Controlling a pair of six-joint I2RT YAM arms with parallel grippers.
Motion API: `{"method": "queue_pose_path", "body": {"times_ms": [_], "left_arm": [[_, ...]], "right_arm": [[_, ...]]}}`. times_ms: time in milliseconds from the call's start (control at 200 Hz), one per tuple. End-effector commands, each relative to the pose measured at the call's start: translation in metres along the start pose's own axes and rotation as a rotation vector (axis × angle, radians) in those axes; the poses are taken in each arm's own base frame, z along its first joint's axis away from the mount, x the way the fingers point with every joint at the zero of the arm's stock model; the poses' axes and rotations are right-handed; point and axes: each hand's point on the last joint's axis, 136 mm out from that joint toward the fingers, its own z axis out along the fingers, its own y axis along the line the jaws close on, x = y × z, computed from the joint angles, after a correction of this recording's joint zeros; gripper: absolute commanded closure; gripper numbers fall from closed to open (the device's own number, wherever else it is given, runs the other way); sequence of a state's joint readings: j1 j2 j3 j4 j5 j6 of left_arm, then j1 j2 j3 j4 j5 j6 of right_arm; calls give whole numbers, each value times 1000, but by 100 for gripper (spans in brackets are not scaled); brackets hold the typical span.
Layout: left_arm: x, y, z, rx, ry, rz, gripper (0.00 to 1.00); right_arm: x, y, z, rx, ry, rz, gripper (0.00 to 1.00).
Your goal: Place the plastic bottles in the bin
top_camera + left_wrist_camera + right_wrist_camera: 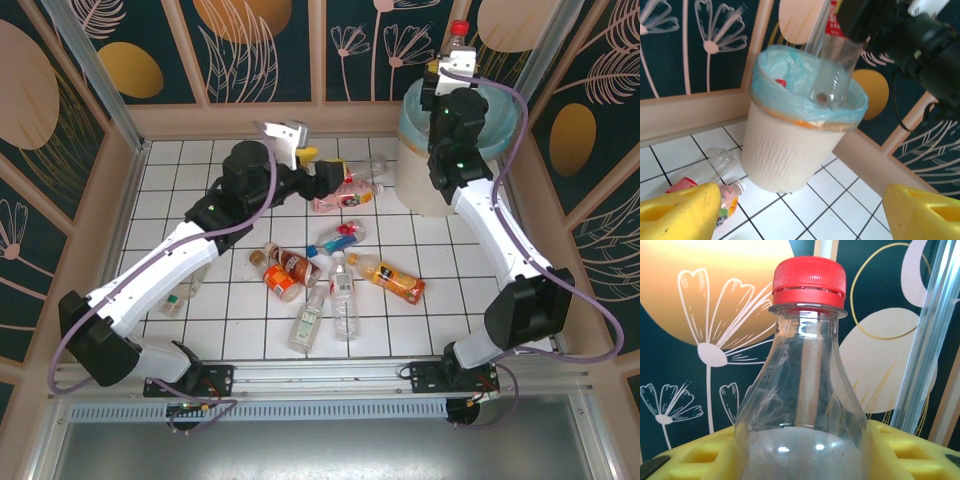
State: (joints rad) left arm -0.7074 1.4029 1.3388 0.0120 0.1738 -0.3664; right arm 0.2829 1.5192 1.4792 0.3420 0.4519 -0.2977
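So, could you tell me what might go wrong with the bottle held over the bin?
The clear red-capped bottle in the right gripper hangs cap-up near the bin rim; released, it might catch the teal liner and tip out. The right arm sits close over the rim and could nudge the bin.

the clear bottle (800, 390) is thin glossy plastic, smooth with bright glints, under a red cap (809, 282) of finely ribbed plastic. the bin (785, 150) has a matt cream wall with fine vertical ribs; its teal liner (790, 95) is thin, crinkled, half-translucent film. the fingers (680, 210) of the left hand (802, 215) are matt yellow plastic. the desk (440, 320) is glossy white tile with dark grout.
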Motion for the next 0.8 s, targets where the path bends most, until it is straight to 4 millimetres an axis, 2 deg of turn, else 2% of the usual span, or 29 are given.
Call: {"method": "queue_pose_path", "body": {"times_ms": [0, 110, 365, 545, 796], "left_arm": [[3, 5, -2, -36, 5, 34, 16], [12, 11, -6, -62, 9, 23, 15], [23, 23, -13, -112, 9, 15, 15], [33, 31, -5, -130, 24, -2, 15], [38, 32, 5, -126, 35, -12, 15]], "right_arm": [[15, -12, 0, 34, 20, 0, 49], [14, -21, -3, 45, 1, 32, 50], [30, -43, -3, 101, 2, 39, 50], [42, -49, 1, 107, 27, 36, 49], [54, -53, 4, 136, 55, -5, 40]]}}
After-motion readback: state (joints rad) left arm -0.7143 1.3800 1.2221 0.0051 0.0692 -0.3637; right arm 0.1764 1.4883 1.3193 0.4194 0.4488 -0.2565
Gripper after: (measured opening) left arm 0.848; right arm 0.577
